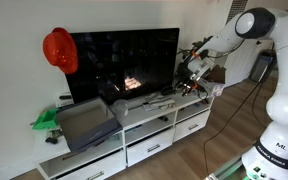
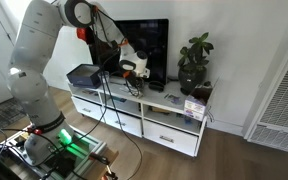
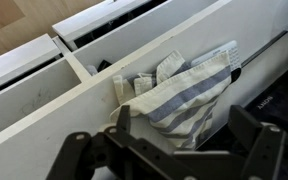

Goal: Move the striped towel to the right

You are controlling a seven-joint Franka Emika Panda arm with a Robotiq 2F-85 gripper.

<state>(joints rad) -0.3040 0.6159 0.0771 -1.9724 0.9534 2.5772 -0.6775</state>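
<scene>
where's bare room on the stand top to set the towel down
In the wrist view, a bare white strip of the stand top runs beside the striped towel. Crowded: a grey bin fills one end, the plant the other, and the TV stands behind.

striped towel [image 3: 184,90] on cabinet [image 3: 34,125], television [image 1: 124,60] there too; plant [image 2: 194,60] beside it

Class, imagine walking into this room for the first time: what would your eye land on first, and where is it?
In an exterior view, a big dark television stands on a white cabinet, with a bright red object at its upper corner. A white robot arm reaches over the cabinet. In the wrist view, a striped towel lies crumpled between the fingers of the open gripper.
</scene>
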